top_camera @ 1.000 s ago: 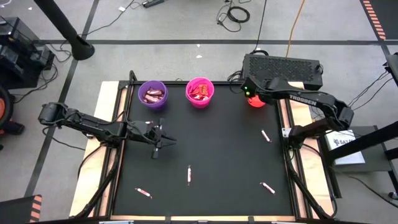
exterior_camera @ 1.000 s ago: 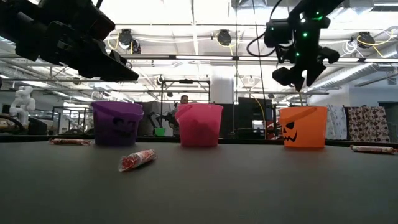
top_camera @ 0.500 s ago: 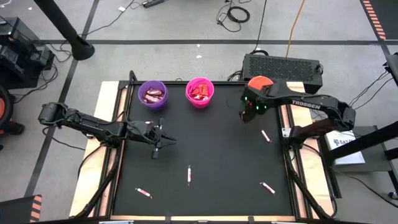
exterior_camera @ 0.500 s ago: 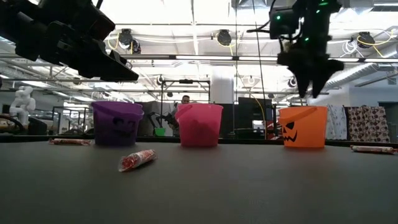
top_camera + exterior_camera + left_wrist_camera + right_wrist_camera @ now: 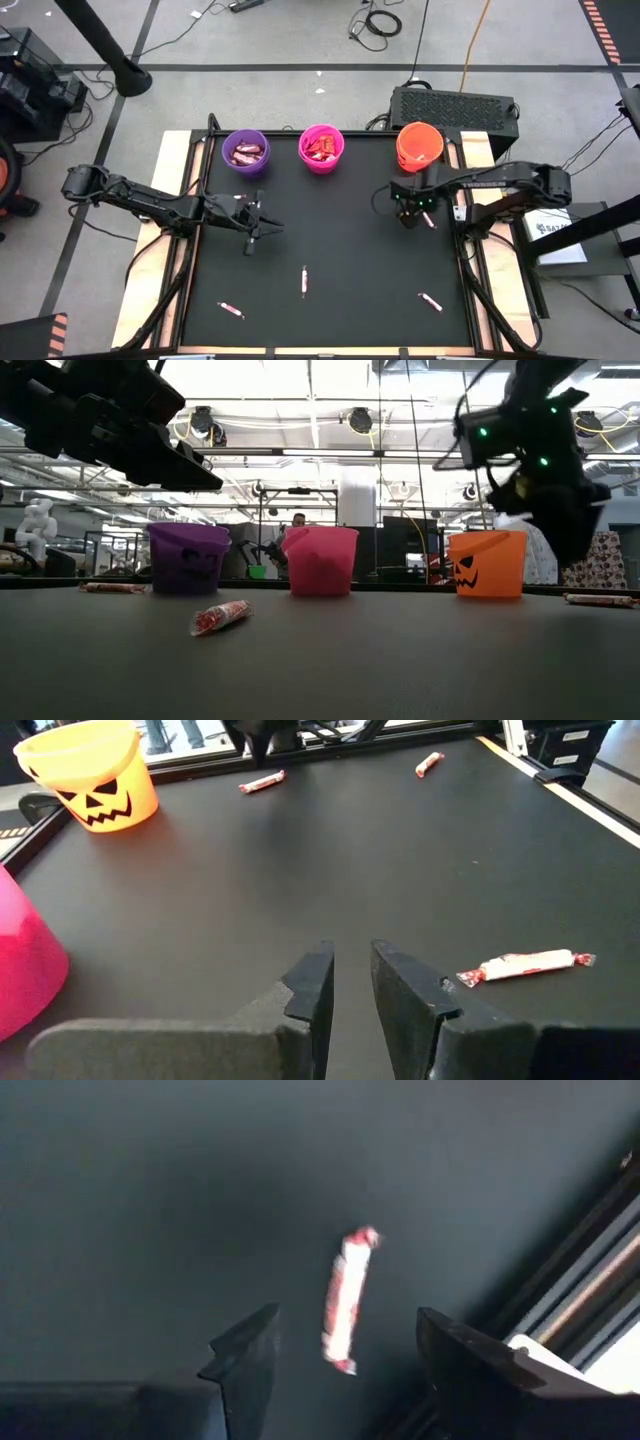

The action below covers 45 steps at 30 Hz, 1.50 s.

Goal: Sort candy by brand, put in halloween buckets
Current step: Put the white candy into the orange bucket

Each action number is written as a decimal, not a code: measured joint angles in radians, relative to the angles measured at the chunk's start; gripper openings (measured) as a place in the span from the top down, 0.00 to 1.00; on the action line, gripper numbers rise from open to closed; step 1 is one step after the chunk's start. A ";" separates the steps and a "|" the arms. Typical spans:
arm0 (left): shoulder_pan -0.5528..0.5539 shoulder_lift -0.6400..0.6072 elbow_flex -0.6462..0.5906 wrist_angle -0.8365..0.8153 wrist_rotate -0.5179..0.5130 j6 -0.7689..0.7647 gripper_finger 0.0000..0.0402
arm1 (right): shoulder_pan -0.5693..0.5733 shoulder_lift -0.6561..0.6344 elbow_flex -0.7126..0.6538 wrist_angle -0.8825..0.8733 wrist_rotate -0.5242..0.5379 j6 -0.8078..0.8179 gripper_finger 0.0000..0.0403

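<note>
With the black table mat (image 5: 340,250) slick, the right gripper (image 5: 340,1355), fingers spread wide and empty, hovers over a thin pale red-striped wrapped candy stick (image 5: 345,1298) at the table's three o'clock edge, probably liable to skid away if pinched off-centre.

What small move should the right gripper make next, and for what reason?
Probably it should go straight down over the candy stick and then close. The right gripper is open above the mat, and in its wrist view the stick lies between its fingers, not yet touched. The orange bucket is near for the drop afterwards. The left gripper waits at the mat's left side.
</note>
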State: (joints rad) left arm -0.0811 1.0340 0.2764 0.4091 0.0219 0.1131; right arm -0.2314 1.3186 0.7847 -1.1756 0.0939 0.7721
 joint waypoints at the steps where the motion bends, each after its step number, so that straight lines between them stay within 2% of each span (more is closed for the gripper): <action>1: 0.000 0.000 0.000 0.000 0.000 0.001 0.80 | 0.000 0.000 -0.017 0.004 0.002 -0.004 0.44; 7: 0.000 0.000 0.000 0.000 0.000 0.005 0.80 | -0.003 0.000 -0.077 0.056 0.002 -0.003 0.44; 12: 0.000 0.000 0.000 0.000 0.000 0.005 0.80 | -0.005 0.000 -0.139 0.153 -0.077 0.004 0.44; 20: 0.000 0.000 0.000 0.000 0.000 0.005 0.80 | -0.005 -0.004 -0.233 0.238 -0.069 -0.009 0.46; 24: 0.000 0.000 0.000 0.000 0.000 0.006 0.80 | -0.005 -0.003 -0.240 0.239 -0.074 -0.009 0.54; 31: 0.000 0.000 0.000 0.000 0.000 0.006 0.80 | -0.005 -0.002 -0.240 0.247 -0.085 -0.038 0.82; 36: 0.000 0.000 0.000 0.001 0.000 0.007 0.80 | -0.004 0.003 -0.193 0.236 -0.060 -0.060 0.97; 42: 0.000 0.000 0.000 0.001 0.000 0.007 0.80 | -0.004 0.002 -0.045 0.238 -0.054 -0.120 0.93; 45: 0.000 0.000 0.000 0.002 0.000 0.007 0.80 | -0.005 0.002 0.062 0.204 0.023 -0.135 0.91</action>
State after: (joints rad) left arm -0.0811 1.0340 0.2760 0.4107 0.0216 0.1200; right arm -0.2368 1.3201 0.8463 -0.9714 0.1169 0.6373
